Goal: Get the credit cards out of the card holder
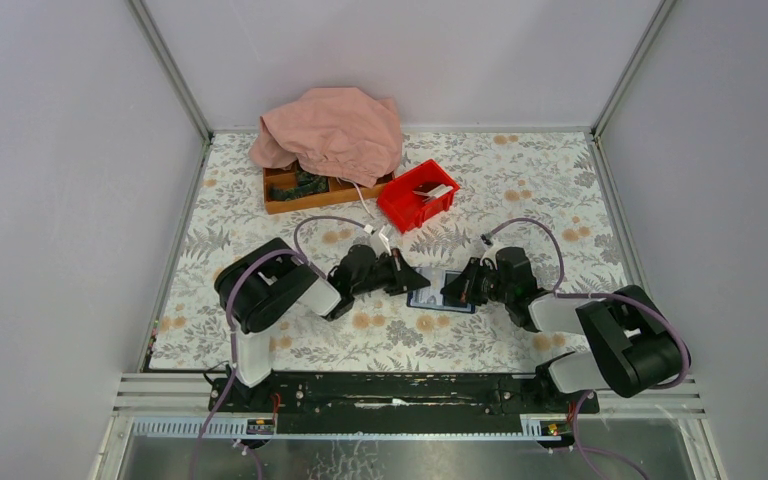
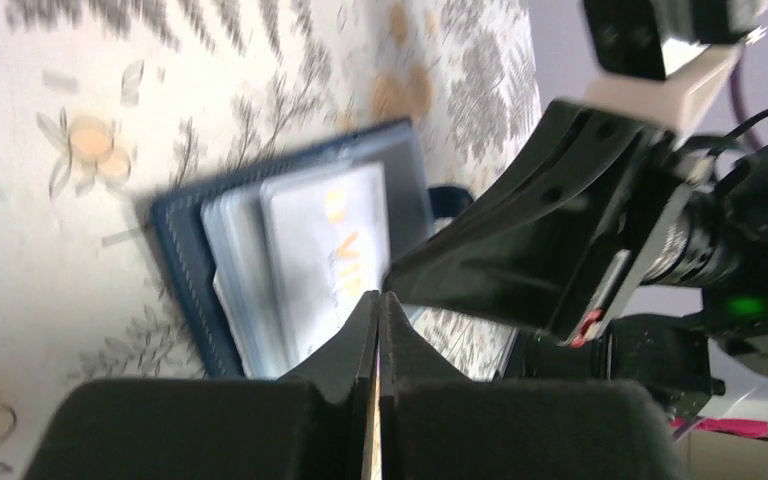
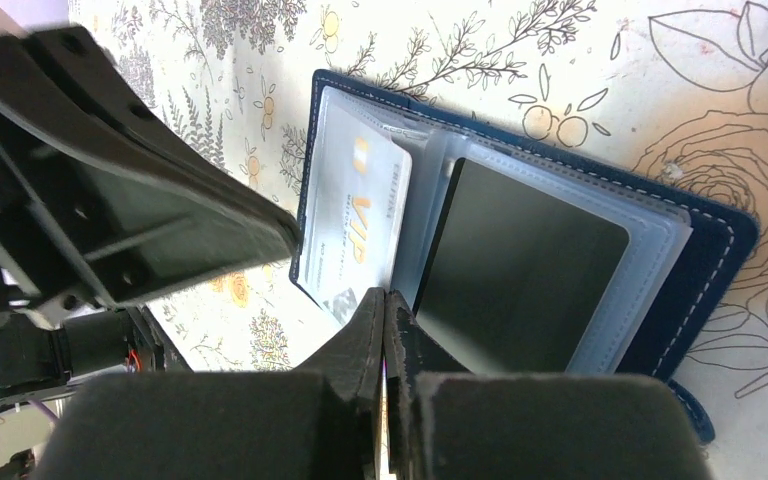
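Note:
The card holder [image 1: 442, 294] lies open on the table between my two grippers; it is dark blue with clear sleeves [image 3: 705, 250]. A light silvery card marked VIP [image 3: 358, 215] sits on its one panel and juts a little out of its sleeve toward the centre fold; it also shows in the left wrist view [image 2: 325, 255]. A dark card [image 3: 520, 265] sits in the sleeve of the other panel. My left gripper [image 2: 378, 296] is shut, its tips just over the near edge of the silvery card. My right gripper [image 3: 385, 293] is shut, its tips at the centre fold between the two cards.
A red bin [image 1: 418, 195] with something pale in it stands behind the holder. A wooden tray [image 1: 305, 190] at the back is partly covered by a pink cloth [image 1: 330, 130]. The two grippers' fingers are very close together over the holder.

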Controlling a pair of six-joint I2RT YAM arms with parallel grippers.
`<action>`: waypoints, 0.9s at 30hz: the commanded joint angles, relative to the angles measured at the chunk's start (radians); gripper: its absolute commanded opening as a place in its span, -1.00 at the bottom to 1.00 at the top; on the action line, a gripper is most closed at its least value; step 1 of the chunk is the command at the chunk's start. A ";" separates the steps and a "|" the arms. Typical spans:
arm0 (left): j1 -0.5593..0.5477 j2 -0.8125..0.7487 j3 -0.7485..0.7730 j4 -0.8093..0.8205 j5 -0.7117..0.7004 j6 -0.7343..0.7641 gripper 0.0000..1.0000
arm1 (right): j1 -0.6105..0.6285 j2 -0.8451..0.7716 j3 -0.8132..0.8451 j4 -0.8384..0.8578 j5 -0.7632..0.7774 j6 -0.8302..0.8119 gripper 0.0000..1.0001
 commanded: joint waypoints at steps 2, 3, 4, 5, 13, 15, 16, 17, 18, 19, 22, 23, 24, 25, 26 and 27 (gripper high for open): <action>0.018 -0.062 0.060 -0.072 -0.037 0.071 -1.00 | -0.006 0.015 0.016 0.044 -0.016 -0.009 -1.00; 0.020 -0.061 0.056 -0.073 -0.038 0.071 -1.00 | -0.006 0.014 0.016 0.043 -0.015 -0.008 -1.00; 0.024 -0.057 0.048 -0.073 -0.040 0.068 -1.00 | -0.007 0.012 0.017 0.041 -0.014 -0.009 -1.00; 0.028 -0.053 0.038 -0.074 -0.042 0.066 -1.00 | -0.007 0.009 0.017 0.039 -0.013 -0.012 -1.00; 0.042 -0.051 -0.043 -0.070 -0.069 0.085 -1.00 | -0.007 0.015 0.015 0.045 -0.016 -0.012 -1.00; 0.044 -0.052 -0.045 -0.092 -0.083 0.098 -1.00 | -0.007 0.018 0.016 0.052 -0.019 -0.008 -1.00; 0.043 -0.055 -0.043 -0.100 -0.090 0.104 -1.00 | -0.007 0.020 0.015 0.053 -0.021 -0.008 -1.00; 0.043 -0.057 -0.042 -0.113 -0.099 0.111 -1.00 | -0.007 0.021 0.016 0.054 -0.021 -0.007 -1.00; 0.044 -0.059 -0.040 -0.132 -0.107 0.118 -1.00 | -0.007 0.021 0.016 0.055 -0.022 -0.007 -1.00; 0.043 -0.061 -0.038 -0.145 -0.115 0.127 -1.00 | -0.007 0.021 0.018 0.056 -0.024 -0.007 -1.00; 0.044 -0.056 -0.031 -0.157 -0.120 0.130 -1.00 | -0.007 0.027 0.018 0.060 -0.028 -0.006 -0.96; 0.043 -0.052 -0.030 -0.158 -0.121 0.130 -1.00 | -0.008 0.029 0.019 0.064 -0.029 -0.004 -0.89; 0.045 -0.049 -0.029 -0.160 -0.121 0.130 -1.00 | -0.006 0.030 0.019 0.068 -0.032 -0.003 -0.83; 0.044 -0.047 -0.027 -0.162 -0.120 0.131 -1.00 | -0.007 0.034 0.019 0.073 -0.036 -0.001 -0.76; 0.043 -0.045 -0.026 -0.165 -0.120 0.131 -1.00 | -0.007 0.037 0.019 0.081 -0.040 0.002 -0.68; 0.043 -0.042 -0.025 -0.168 -0.119 0.131 -1.00 | -0.007 0.042 0.019 0.089 -0.044 0.003 -0.61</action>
